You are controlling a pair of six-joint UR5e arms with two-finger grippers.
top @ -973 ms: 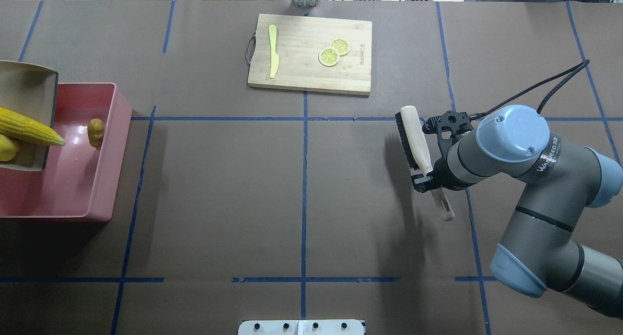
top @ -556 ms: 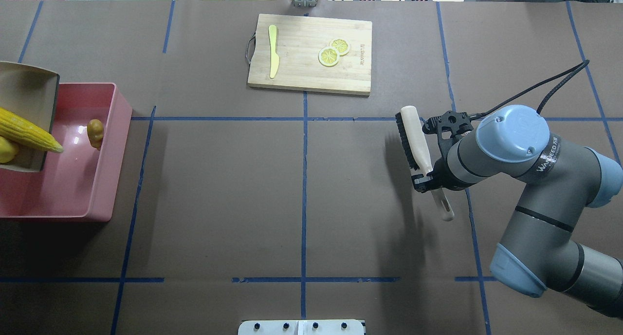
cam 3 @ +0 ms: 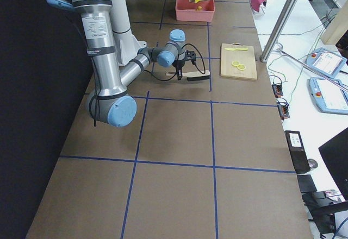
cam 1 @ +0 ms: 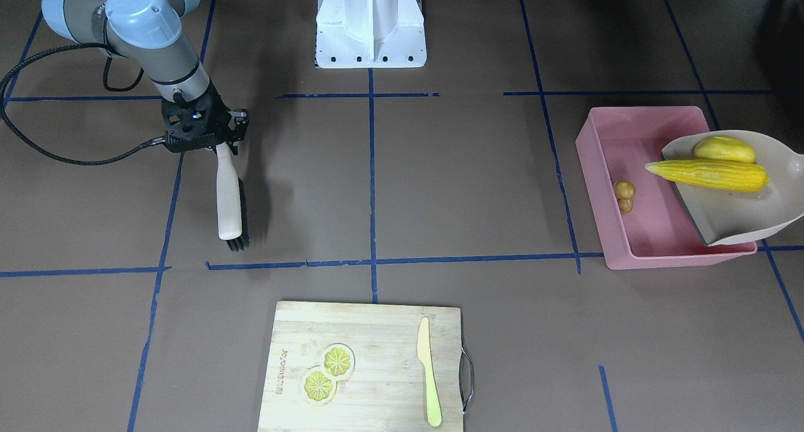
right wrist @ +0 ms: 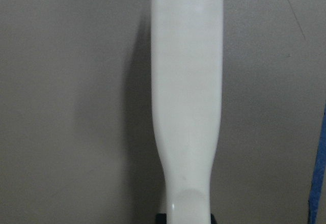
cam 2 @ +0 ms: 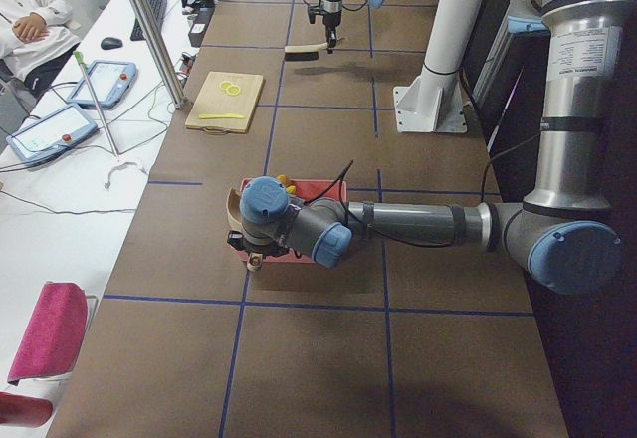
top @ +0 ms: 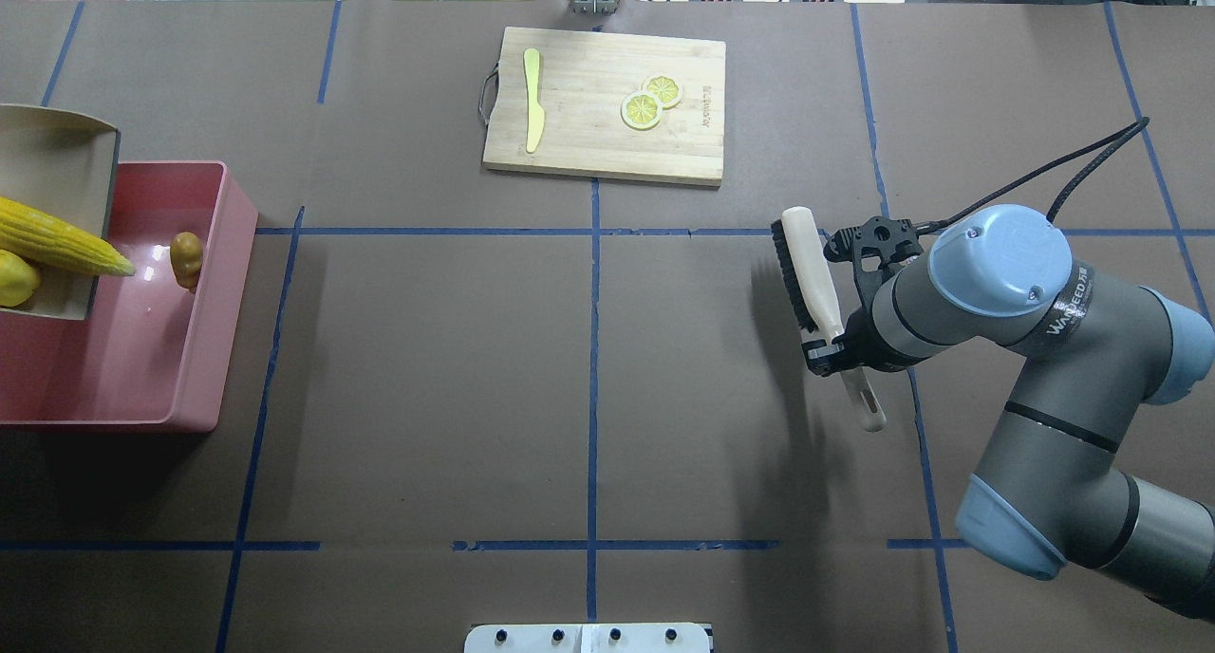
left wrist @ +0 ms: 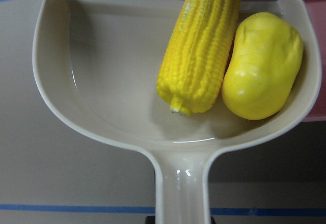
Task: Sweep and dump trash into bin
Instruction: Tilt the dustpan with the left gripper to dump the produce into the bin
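Right tool [cam 1: 220, 145] clamps the brush [cam 1: 228, 199] handle; the left tool [cam 2: 255, 253] grips the dustpan [left wrist: 112, 96].

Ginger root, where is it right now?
In the overhead view, the ginger root lies far left inside the pink bin, by its right wall, just past the corn cob tip.

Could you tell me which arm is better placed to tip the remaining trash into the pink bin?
Left arm. Its dustpan is tilted over the bin with the corn cob and potato lump inside, the cob's tip past the lip. The right gripper holds the brush far across the table.
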